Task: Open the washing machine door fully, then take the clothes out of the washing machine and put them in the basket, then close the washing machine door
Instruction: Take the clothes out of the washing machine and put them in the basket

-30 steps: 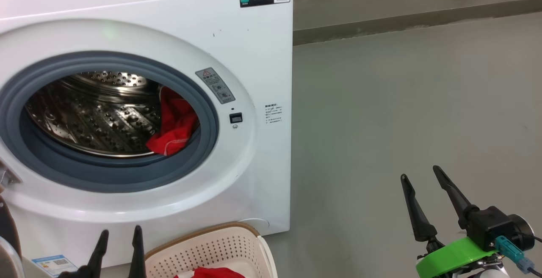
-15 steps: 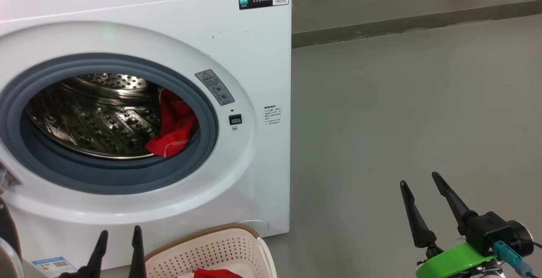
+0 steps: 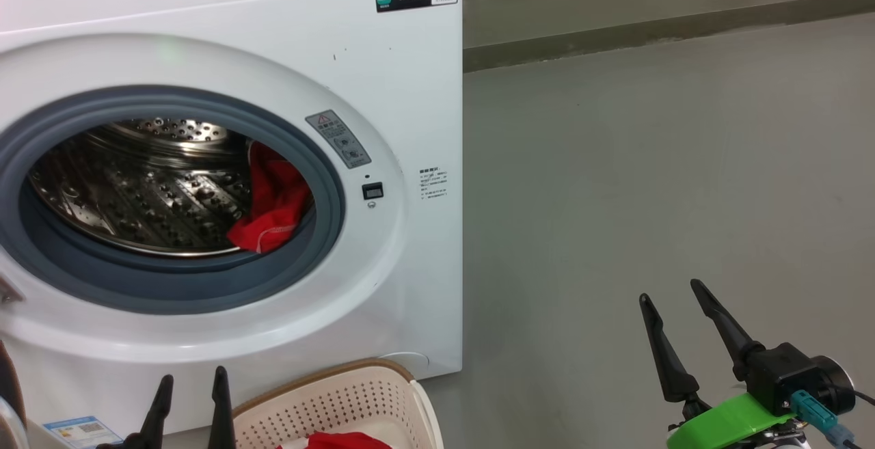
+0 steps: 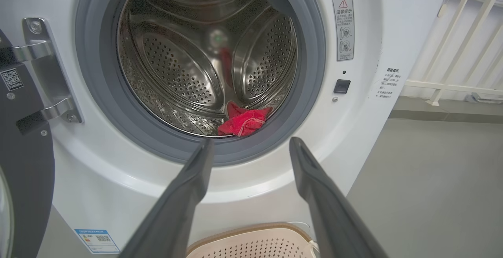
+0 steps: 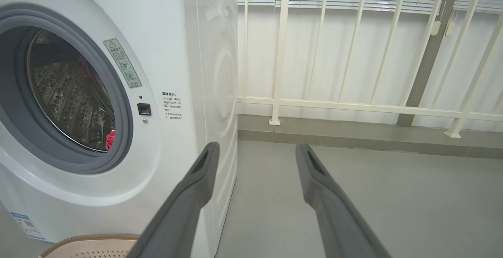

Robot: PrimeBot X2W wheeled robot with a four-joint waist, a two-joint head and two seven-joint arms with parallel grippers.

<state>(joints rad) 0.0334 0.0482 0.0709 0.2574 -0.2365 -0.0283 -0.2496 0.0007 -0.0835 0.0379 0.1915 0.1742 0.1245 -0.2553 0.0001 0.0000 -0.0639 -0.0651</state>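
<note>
The white washing machine (image 3: 410,93) stands with its drum open. Its door (image 4: 23,152) is swung out to the left on a metal hinge. Red clothes (image 3: 270,203) lie at the drum's lower right by the grey ring, and they appear again as clothes (image 4: 243,120) in the left wrist view. The basket (image 3: 328,387) sits on the floor in front of the machine with a red garment (image 3: 342,441) inside. My left gripper (image 3: 191,381) hangs open just left of the basket, pointing at the drum. My right gripper (image 3: 670,292) is open over bare floor, well right of the machine.
Grey floor (image 3: 649,162) stretches to the right of the machine. A low curb (image 3: 649,29) runs along the back. Above the curb stands a cream railing (image 5: 353,107) in front of blinds. A blue label (image 3: 72,428) sits low on the machine's front.
The head camera has shifted a little, so the machine sits slightly further left in view. My right gripper has dropped slightly. Both grippers stay open.
</note>
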